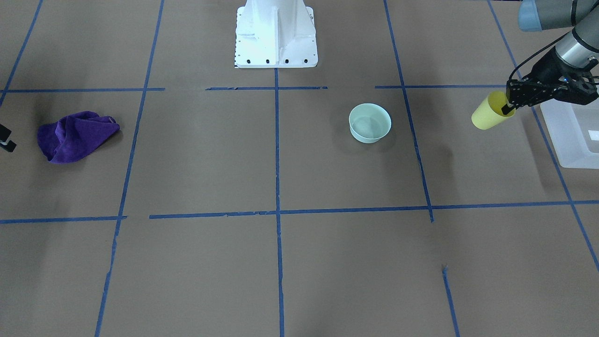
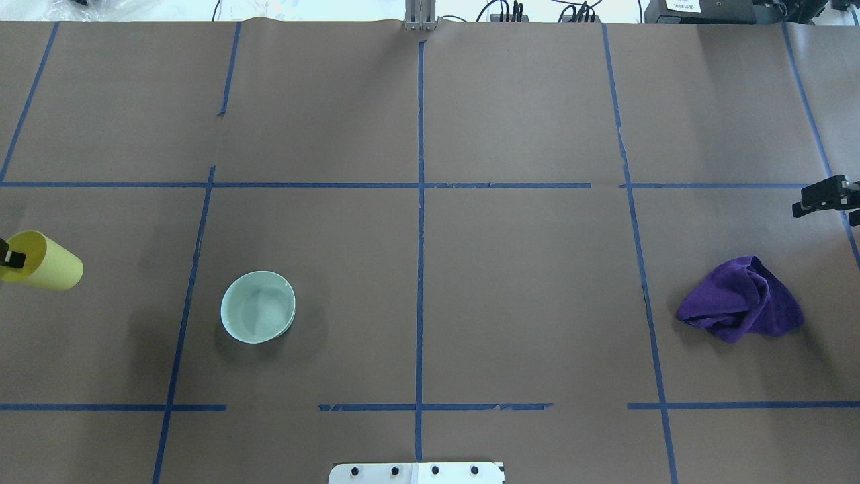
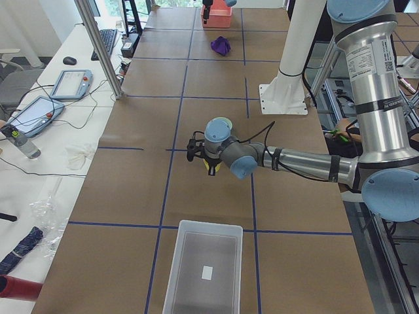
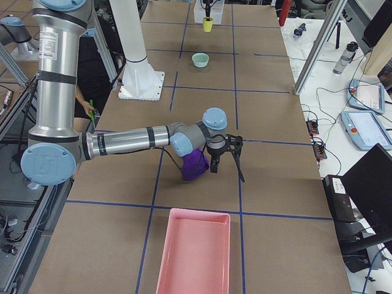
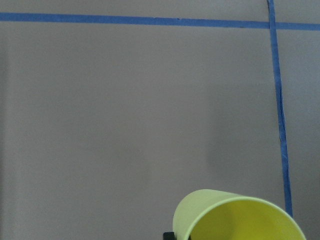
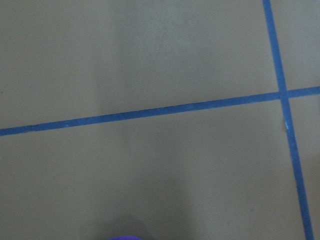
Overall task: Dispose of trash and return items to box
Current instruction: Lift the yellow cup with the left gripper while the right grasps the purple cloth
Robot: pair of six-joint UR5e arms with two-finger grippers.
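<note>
At the desk's left end: we see the left gripper (image 1: 508, 106) clamped on the rim of the yellow cup (image 1: 488, 115), one finger inside the mouth and one outside.
Yellow cup: we find it held off the desk (image 1: 196, 271) and tilted, its mouth turned towards the gripper and its base pointing away from it.
Box: we place the frosted whitish box (image 1: 568, 140) at the same end, with a small white label inside; the cup hangs near its corner, not over it.
Green bowl: we see the pale green bowl (image 1: 369, 122) upright on the desk, well apart from the cup, towards the middle.
Right gripper: we see the right gripper (image 4: 225, 166) above the desk with its fingers spread and nothing between them.
Purple cloth: we find the crumpled purple cloth (image 1: 75, 135) lying just beside that gripper.
Pink tray: we note a pink tray (image 4: 193, 251) at the desk's right end, near the cloth.
</note>
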